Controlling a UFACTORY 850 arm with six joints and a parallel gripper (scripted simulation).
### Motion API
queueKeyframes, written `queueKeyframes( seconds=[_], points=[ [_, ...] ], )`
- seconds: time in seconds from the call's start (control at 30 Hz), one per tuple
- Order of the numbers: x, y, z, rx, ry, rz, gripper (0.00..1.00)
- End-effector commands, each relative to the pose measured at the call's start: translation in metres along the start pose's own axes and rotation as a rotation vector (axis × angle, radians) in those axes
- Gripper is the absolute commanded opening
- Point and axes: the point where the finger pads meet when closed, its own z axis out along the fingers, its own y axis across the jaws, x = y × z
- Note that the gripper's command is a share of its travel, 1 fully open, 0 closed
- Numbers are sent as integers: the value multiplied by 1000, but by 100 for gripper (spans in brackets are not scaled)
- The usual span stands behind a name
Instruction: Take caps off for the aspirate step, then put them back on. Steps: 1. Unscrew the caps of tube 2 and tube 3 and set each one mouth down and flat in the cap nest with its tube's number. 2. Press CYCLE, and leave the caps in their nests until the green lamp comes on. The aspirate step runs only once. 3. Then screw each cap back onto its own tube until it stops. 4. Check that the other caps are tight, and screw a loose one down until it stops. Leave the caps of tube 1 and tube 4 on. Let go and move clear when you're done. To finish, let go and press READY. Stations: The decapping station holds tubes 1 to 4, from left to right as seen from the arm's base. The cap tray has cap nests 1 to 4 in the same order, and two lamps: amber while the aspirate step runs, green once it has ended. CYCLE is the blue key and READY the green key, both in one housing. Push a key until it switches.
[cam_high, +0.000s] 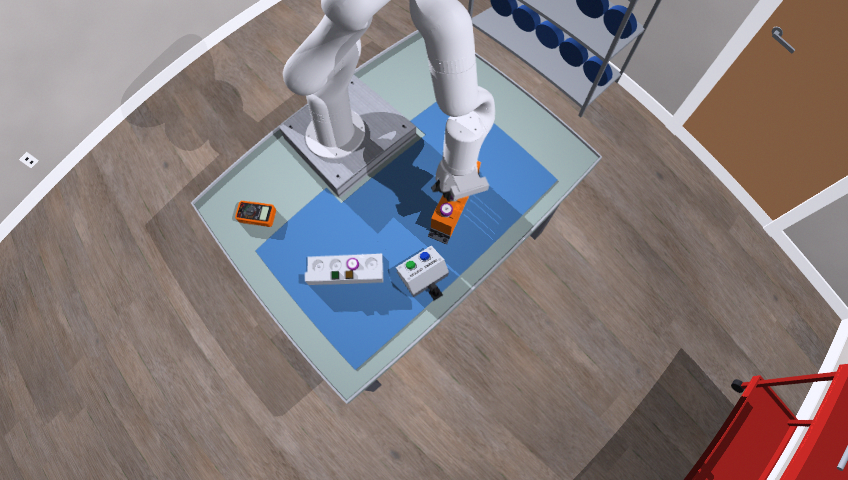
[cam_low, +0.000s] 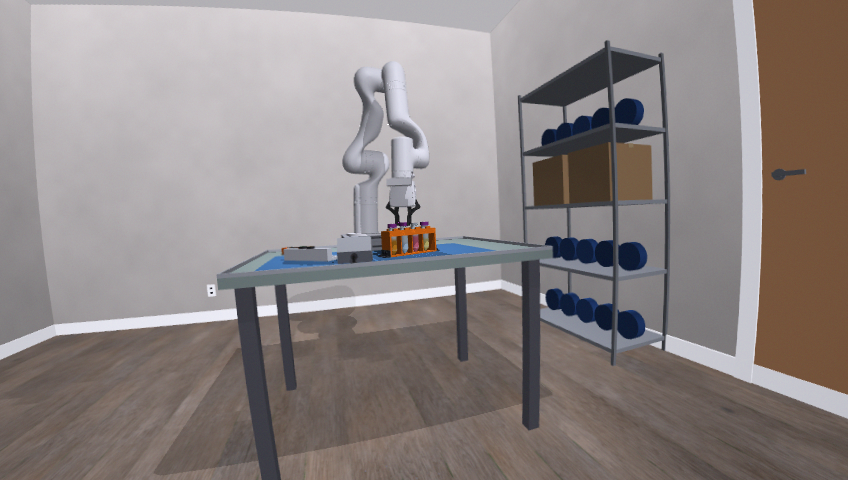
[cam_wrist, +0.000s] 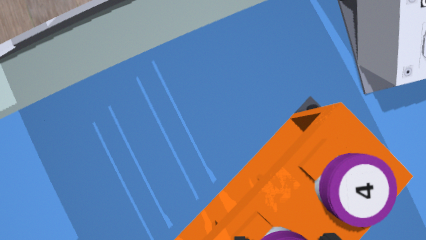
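My gripper (cam_low: 402, 222) (cam_wrist: 286, 238) points down at the orange decapping station (cam_high: 443, 224) (cam_wrist: 350, 125), its fingers closed around the purple cap of tube 3 (cam_wrist: 284, 235), on top of its tube. The cap of tube 4 (cam_high: 446, 209) (cam_low: 392, 226) (cam_wrist: 357, 190) and the cap of tube 1 (cam_low: 424, 224) are on. Tube 2 (cam_low: 414, 225) has no cap. One purple cap (cam_high: 352, 263) lies in nest 2 of the white cap tray (cam_high: 374, 277); the other nests are empty. The green lamp (cam_high: 335, 275) and amber lamp (cam_high: 349, 274) look dark. Cap tightness cannot be seen.
The key housing (cam_high: 423, 274) (cam_low: 354, 246) (cam_wrist: 382, 45) stands between the station and the tray, with the blue CYCLE key (cam_high: 424, 255) and the green READY key (cam_high: 410, 264). An orange multimeter (cam_high: 255, 213) lies at the table's far left.
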Motion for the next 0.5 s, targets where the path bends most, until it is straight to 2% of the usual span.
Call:
queueKeyframes(
  seconds=[0.0,0.37,0.47],
  points=[
    [0,0,0,31,-34,-9,46],
    [0,0,0,31,-34,-9,46],
    [0,0,0,27,-38,241,46]
  ],
)
